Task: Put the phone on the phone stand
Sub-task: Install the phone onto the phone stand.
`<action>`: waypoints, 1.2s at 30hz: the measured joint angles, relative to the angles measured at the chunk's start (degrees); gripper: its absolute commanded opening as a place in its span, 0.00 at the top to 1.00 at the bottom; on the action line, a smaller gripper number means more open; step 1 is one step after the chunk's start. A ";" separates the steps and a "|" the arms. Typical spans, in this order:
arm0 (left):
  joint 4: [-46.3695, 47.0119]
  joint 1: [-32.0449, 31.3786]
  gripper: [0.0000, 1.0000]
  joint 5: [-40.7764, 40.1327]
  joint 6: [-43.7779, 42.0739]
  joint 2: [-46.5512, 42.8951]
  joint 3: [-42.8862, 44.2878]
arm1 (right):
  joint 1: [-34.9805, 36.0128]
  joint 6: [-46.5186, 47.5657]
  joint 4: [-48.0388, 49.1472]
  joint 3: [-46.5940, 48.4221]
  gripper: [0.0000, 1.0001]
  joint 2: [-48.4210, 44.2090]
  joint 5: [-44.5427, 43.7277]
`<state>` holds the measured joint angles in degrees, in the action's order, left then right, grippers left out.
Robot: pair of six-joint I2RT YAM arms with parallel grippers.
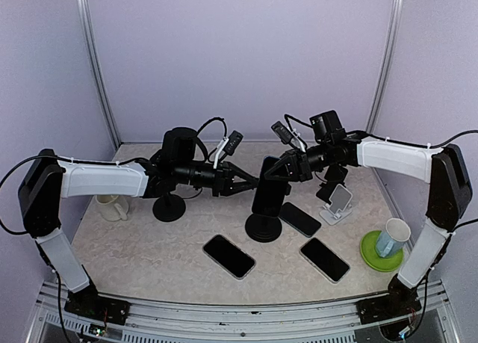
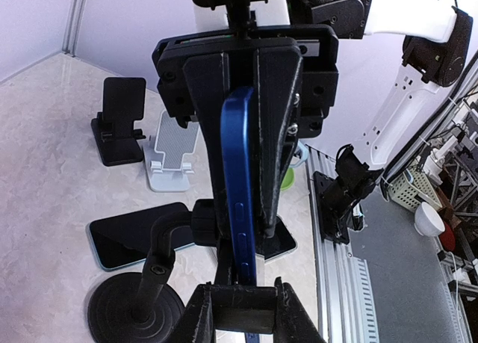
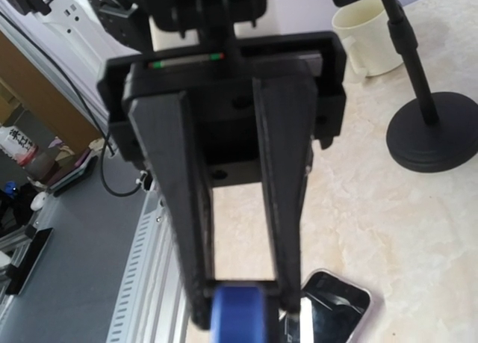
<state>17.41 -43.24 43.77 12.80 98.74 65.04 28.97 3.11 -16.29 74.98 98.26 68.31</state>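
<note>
Setting: pale lavender enclosure walls (image 1: 239,59), marble-patterned tabletop (image 1: 142,257).

Phone (image 1: 269,187): held in the air at table centre, directly above the round-base phone stand (image 1: 263,228). Not lying on the table.

Left gripper (image 1: 252,184): comes in level from the left. Jaws stand a narrow gap apart. The right wrist view shows their tips on either side of the phone's blue edge, so I take them to be clamped across its thickness.

Right gripper (image 1: 282,171): comes in level from the right, a little higher on the phone. Jaws are closed right down. The left wrist view shows the thin blue body pinched between them, face and back.

Key relation: the two grippers face each other with the phone between them, so neither arm is the nearer.

Orientation:
- Long axis near vertical, top tipped slightly away.
- Dark face turned toward the near edge.
- Lower short end points down at the stand's base.
- Side buttons face the left wrist camera.

Stand: its bent neck rises from the base to a joint just behind the phone's lower half. I cannot tell whether the phone touches that joint.

Judgement: the phone is probably not yet seated. The coming move depends on bringing the phone's back and lower end against the head of the stand while the long axis stays upright.
</note>
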 measured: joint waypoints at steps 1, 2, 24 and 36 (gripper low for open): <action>0.04 -0.04 1.00 -0.13 0.09 0.00 0.00 | 0.00 0.00 -0.24 0.15 1.00 0.00 -0.13; 0.07 -0.11 0.97 -0.35 0.26 0.00 0.00 | 0.00 -0.02 -0.44 0.20 1.00 0.00 -0.26; 0.09 -0.94 0.59 -1.99 1.11 -0.04 -0.98 | 0.20 -0.44 -2.12 1.38 1.00 0.09 -1.73; 0.15 -0.94 0.18 -2.56 1.75 -0.74 -3.02 | 0.55 -0.28 -3.96 3.15 1.00 1.01 -2.38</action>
<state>17.56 -44.18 41.21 14.55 98.00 62.02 29.52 2.83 -20.25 78.13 99.26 65.93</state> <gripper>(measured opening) 0.747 0.079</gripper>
